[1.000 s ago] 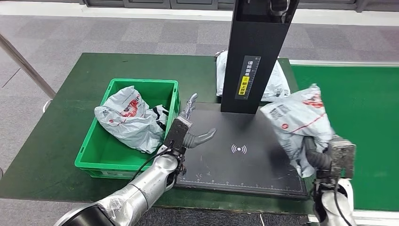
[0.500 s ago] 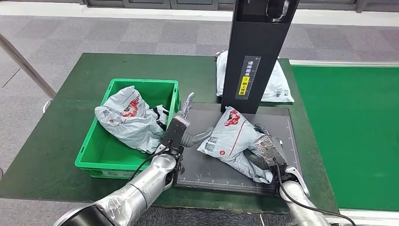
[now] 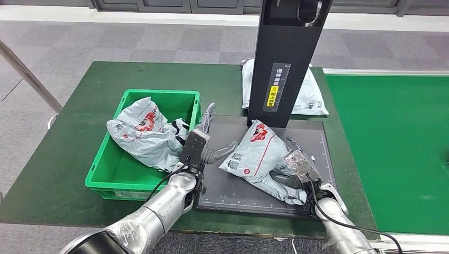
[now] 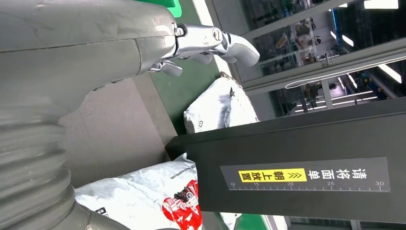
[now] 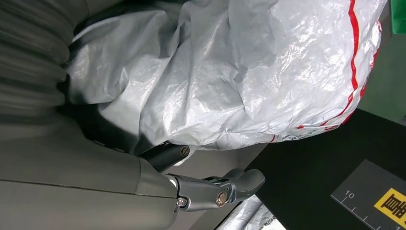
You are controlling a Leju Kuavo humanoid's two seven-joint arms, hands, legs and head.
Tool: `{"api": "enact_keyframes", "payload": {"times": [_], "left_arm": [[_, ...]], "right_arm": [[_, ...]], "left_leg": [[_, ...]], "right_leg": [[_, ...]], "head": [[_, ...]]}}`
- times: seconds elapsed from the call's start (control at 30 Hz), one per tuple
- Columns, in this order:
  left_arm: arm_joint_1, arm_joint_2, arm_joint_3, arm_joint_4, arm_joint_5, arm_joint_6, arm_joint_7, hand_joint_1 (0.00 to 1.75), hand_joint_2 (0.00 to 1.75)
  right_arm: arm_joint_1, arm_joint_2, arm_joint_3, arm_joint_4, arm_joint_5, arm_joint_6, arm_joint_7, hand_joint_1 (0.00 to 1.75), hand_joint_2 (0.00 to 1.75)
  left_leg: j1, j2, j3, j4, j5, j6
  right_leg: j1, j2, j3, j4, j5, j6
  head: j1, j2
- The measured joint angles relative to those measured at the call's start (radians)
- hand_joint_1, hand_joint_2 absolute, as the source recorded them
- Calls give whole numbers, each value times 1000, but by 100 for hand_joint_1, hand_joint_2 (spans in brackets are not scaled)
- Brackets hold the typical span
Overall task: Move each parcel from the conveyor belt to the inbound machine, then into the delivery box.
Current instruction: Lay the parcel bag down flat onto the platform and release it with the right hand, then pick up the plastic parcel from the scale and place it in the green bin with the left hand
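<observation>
The grey parcel (image 3: 259,159) with red marks lies on the black flat plate of the inbound machine (image 3: 233,185). The right hand (image 3: 296,166) is pressed against the side of this parcel that is farthest from the other hand. In the right wrist view the parcel (image 5: 249,76) fills most of the picture, and the crinkly bag bulges over the fingers (image 5: 215,189). I cannot tell if the right hand really grips the bag or only touches it, because the bag hides most of the hand.

The left hand (image 3: 204,145) rests over the plate's edge, just beside the parcel. Its fingers are spread and it holds nothing. The thumb points toward the parcel, close to it, but I cannot tell if it touches. In the left wrist view the left hand's shiny fingers (image 4: 210,40) stick out into the air.

Just on the outer side of the left hand is the green delivery box (image 3: 106,169). Another grey parcel in the box (image 3: 143,132) leans against the wall nearest the left hand.

The tall black post (image 3: 283,58) of the machine stands past both hands, right behind the parcel on the plate. A third parcel behind the post (image 3: 310,98) lies on the green tabletop (image 3: 79,95). The green conveyor belt (image 3: 402,148) is on the outer side of the right hand.
</observation>
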Motion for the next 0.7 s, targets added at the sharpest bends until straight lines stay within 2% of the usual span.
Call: {"api": "enact_keyframes", "payload": {"times": [0.1,0.23,0.3,0.37,0.47,0.63,0.7], "left_arm": [[2,0,3,-7,-12,5,0,0,175],[3,-1,4,-9,-77,1,29,0,175],[3,-3,-1,-4,-130,-7,61,0,175],[2,-8,-18,7,-189,-11,94,0,175],[2,-18,-55,28,-276,-8,134,0,175],[2,-27,-115,66,-388,81,218,0,175],[2,-28,-135,80,-423,106,247,0,175]], "right_arm": [[1,-1,3,8,7,-17,-41,0,175],[40,1,2,-17,23,-174,-198,0,175],[66,6,-7,-54,-5,-224,-260,0,175],[87,9,-28,-106,-67,-227,-298,0,175],[112,13,-77,-186,-211,-165,-324,0,175],[135,21,-197,-256,-545,100,-273,0,175],[140,23,-239,-264,-622,163,-254,0,175]], "left_leg": [[0,0,1,0,0,0],[0,-1,-1,0,0,0],[0,-2,-2,0,0,0],[0,-1,-3,0,0,0],[0,-2,-5,0,0,0],[0,-2,-7,0,0,0],[0,-2,-7,0,0,0]], "right_leg": [[0,0,1,0,0,0],[0,0,0,0,0,0],[0,0,-2,0,0,0],[0,0,-3,1,0,0],[0,0,-4,1,0,0],[0,0,-6,0,0,0],[0,-1,-6,0,0,0]], "head": [[0,0],[0,0],[0,0],[0,0],[0,0],[0,0],[0,0]]}}
